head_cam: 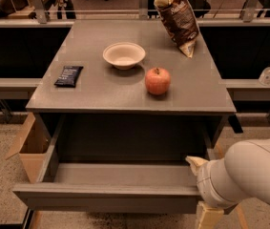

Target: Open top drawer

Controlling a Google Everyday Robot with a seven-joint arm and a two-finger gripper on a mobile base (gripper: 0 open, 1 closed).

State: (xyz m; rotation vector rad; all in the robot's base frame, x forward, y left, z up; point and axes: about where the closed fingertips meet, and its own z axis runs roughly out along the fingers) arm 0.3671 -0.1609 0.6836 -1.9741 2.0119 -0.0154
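Standing far out beneath the table top [101, 92], the top drawer [110, 198] showed a wide, plain, flat grey front and grey box sides. The gripper [201, 190] clamped the front panel's right end, one finger inside, one outside.

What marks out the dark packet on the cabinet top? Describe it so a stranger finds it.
Start at the grey cabinet top, above the top drawer pulled out with the claw at its right end. Near the top's left edge lies the dark packet. Unlike the pale bowl, red apple and standing chip bag, it is flat, black and rectangular.
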